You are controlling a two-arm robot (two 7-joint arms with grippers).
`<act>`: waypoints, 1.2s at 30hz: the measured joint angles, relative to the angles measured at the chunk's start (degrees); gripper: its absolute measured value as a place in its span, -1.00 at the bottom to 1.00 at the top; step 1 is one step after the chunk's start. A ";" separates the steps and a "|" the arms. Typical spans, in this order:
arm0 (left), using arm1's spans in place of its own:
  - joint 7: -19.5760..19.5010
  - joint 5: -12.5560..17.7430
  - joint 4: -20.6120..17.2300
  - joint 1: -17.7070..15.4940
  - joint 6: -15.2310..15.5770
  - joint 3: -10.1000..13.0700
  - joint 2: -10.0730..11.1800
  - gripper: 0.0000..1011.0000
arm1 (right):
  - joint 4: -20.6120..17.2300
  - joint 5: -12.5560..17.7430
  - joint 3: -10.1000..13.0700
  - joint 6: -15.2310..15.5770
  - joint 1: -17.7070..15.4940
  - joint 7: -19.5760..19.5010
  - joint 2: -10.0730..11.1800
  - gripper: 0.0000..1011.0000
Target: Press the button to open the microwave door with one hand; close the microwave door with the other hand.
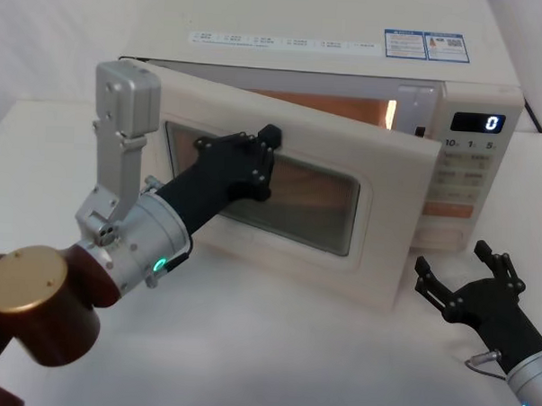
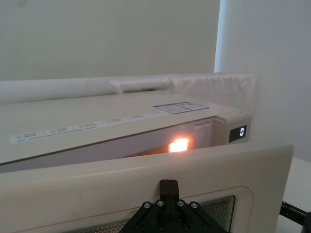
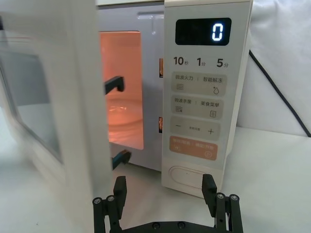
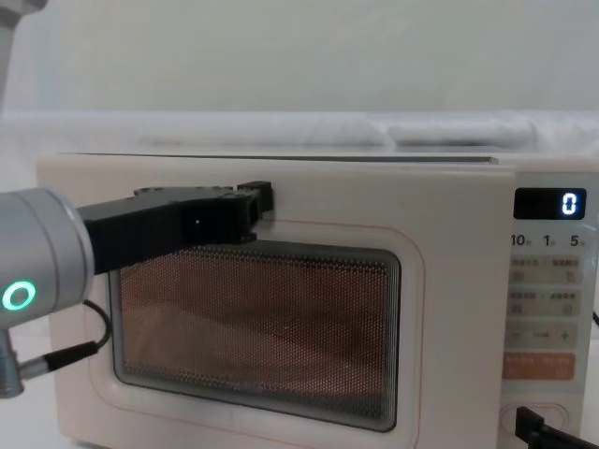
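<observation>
Door: the microwave door [image 1: 289,199] stands ajar, hinged at its left, its free right edge swung out toward the table's front edge; the lit oven cavity [image 3: 124,92] shows in the gap.
Button: the button [image 3: 187,175] sits at the bottom of the control panel [image 3: 201,92], free and untouched.
Opening step: judged done, since the door is off its latch.
Closing step: judged under way, not finished.
Left gripper: the left gripper [image 1: 260,153] rests against the door's outer face near the window's upper edge; its fingers are together.
Right gripper: the right gripper [image 3: 165,201] hangs over the table just in front of the button, fingers [image 3: 210,189] spread apart, holding nothing.
Left to do: push the door fully closed.
</observation>
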 joint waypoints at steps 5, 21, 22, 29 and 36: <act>0.05 0.97 1.32 -1.52 0.29 0.43 -1.13 -1.00 | 0.00 0.00 0.00 0.00 0.00 0.00 0.00 0.98; 0.74 4.18 4.98 -5.25 2.12 1.50 -4.23 -1.00 | 0.00 0.00 0.00 0.00 0.00 0.00 0.00 0.98; 0.81 4.31 5.12 -5.34 2.21 1.50 -4.36 -1.00 | 0.00 0.00 0.00 0.00 0.00 0.00 0.00 0.98; 1.66 4.58 6.08 -5.71 2.89 0.71 -5.74 -1.00 | 0.00 0.00 0.00 0.00 0.00 0.00 0.00 0.98; 1.86 4.74 6.96 -6.16 2.91 0.18 -6.88 -1.00 | 0.00 0.00 0.00 0.00 0.00 0.00 0.00 0.98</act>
